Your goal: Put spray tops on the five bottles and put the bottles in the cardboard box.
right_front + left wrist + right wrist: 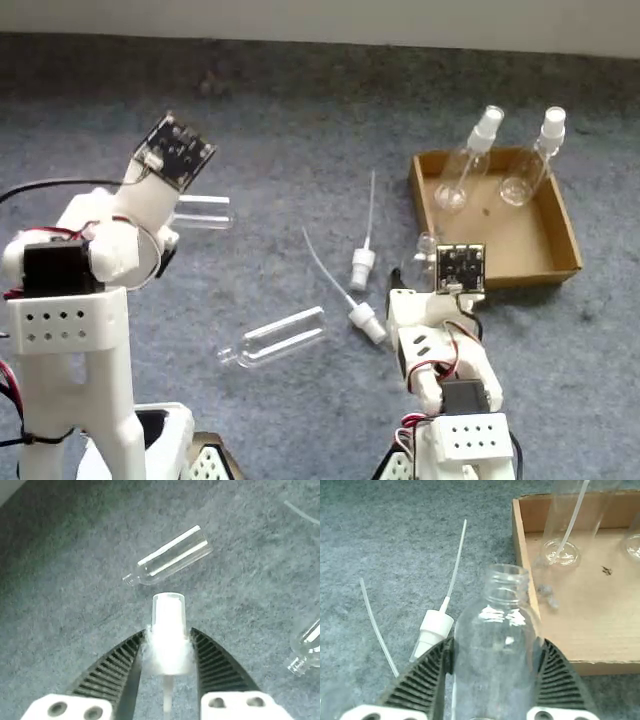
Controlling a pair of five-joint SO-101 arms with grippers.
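We see the right claw (496, 647) closed around an uncapped bottle (497, 620), just left of the cardboard box (565, 235). In the box lie the left capped bottle (468, 160) and the right capped bottle (533, 155), their tops over its far wall. The left claw (168, 634), at the far left, pinches a spray top (168, 652). Two loose tops, the farther top (362, 265) and the nearer top (367, 322), lie on the table (300, 150) left of the held bottle. The near empty bottle (275, 338) and the far empty bottle (205, 212) lie farther left.
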